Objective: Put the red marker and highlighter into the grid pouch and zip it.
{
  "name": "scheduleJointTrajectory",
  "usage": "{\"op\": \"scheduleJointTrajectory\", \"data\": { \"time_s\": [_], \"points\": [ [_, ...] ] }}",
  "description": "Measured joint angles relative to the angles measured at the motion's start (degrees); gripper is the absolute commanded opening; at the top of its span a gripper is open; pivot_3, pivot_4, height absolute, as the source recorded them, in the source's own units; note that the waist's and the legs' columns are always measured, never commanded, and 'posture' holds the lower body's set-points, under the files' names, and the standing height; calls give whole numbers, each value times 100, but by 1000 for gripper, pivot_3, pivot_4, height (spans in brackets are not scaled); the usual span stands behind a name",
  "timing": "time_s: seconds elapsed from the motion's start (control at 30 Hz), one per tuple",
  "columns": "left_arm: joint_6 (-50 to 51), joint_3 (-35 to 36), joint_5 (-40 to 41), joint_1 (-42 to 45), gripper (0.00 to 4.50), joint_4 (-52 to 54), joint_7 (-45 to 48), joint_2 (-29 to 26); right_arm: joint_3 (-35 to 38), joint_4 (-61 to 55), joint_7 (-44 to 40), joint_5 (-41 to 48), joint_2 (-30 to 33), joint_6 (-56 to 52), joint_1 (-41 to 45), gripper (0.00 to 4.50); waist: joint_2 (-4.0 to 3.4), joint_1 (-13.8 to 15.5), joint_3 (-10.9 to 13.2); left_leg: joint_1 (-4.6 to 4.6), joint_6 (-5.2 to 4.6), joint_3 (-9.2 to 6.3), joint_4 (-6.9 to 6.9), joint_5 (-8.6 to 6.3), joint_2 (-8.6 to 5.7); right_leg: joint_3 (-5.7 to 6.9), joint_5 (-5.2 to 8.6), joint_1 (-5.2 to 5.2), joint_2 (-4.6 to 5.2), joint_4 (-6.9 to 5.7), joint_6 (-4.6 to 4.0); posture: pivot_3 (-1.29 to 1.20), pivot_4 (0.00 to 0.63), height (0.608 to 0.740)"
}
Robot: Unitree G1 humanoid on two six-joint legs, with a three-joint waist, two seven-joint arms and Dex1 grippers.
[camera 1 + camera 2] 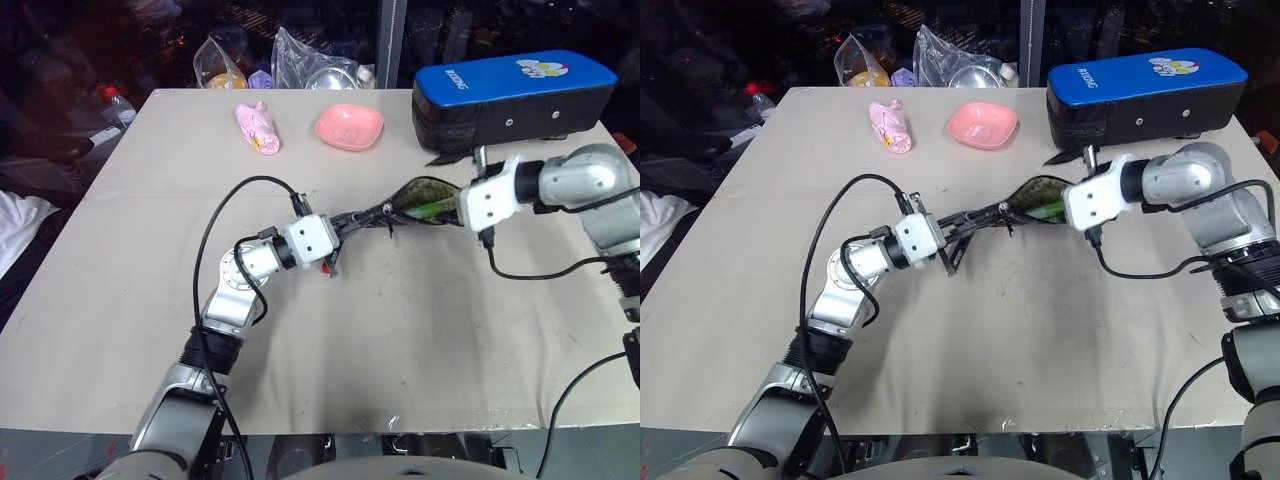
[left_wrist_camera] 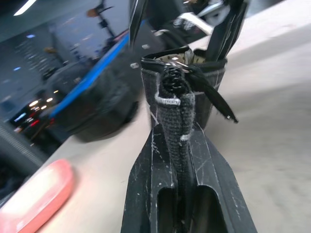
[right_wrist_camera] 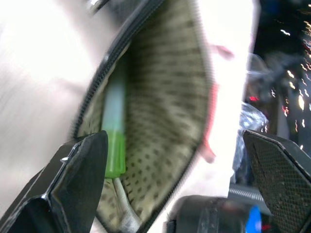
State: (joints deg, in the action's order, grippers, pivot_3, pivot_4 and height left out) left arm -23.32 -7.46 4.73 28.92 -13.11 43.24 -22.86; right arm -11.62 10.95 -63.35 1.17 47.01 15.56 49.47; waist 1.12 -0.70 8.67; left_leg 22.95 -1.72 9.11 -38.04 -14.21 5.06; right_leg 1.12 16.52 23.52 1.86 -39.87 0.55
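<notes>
Pouch held open above the bench, highlighter inside

Left gripper (image 1: 372, 216) jaws clenched on the grid pouch (image 1: 420, 200) end; soft fabric sags, best pinched by its seam. Beyond, right gripper (image 3: 170, 179) jaws stand released at its mouth, light, slick highlighter (image 3: 114, 141) lying within.

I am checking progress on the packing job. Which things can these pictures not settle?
- Red marker: not made out; the open black grid fabric pouch shows the lime-green translucent highlighter inside, the rest is blurred.
- Right gripper: hard to make out beside its white wrist in head views.
- Left gripper: shut on the pouch's end.
</notes>
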Motion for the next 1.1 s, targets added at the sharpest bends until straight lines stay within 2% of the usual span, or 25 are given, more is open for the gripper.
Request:
{"op": "scheduleJointTrajectory", "data": {
  "time_s": [0.1,0.2,0.37,0.6,0.73,0.93,1.1],
  "points": [
    [260,329,164,192,0,-17,-138,-61,561,-916,-83,1126,-6,-1527,-194,4471,0,-1,-1,2,1,-7,-1,-1,3,0,0,-1,4,1,-1,0,150,740],
    [443,566,234,313,0,-73,-264,-136,588,-1724,-150,1757,-26,-2580,-685,4471,1,-2,-1,4,0,-10,-2,-1,2,1,0,-2,3,1,-1,0,150,740],
    [632,912,259,423,0,-174,-413,-321,435,-2246,18,2106,-431,-3563,-1049,4471,0,-6,-1,4,0,-8,-3,-1,-1,8,0,0,-13,-2,-1,0,150,740],
    [741,1205,235,97,0,-108,-614,-689,-505,-1791,374,1562,-1762,-3444,-1089,4471,6,-17,-4,9,1,-5,-1,-1,2,19,0,7,-19,-1,-1,0,150,740],
    [864,1327,218,-290,0,129,-776,-759,-776,-1070,1330,963,-2695,-3747,-947,4471,9,-2,-5,16,0,-8,-7,-1,1,31,-1,7,-11,-2,-1,0,150,740],
    [1062,1413,214,-523,0,532,-1034,-777,-815,-1007,2646,622,-3770,-4764,-1055,4471,9,-2,-6,75,1,-27,-30,-1,2,61,-1,31,-5,0,-2,0,150,740],
    [1141,1411,206,-597,0,576,-1124,-772,-823,-938,3402,350,-4188,-5083,-1207,4471,10,-8,-6,77,1,-29,-31,-1,-2,78,-1,31,-1,0,-2,0,150,740]
  ]
}}
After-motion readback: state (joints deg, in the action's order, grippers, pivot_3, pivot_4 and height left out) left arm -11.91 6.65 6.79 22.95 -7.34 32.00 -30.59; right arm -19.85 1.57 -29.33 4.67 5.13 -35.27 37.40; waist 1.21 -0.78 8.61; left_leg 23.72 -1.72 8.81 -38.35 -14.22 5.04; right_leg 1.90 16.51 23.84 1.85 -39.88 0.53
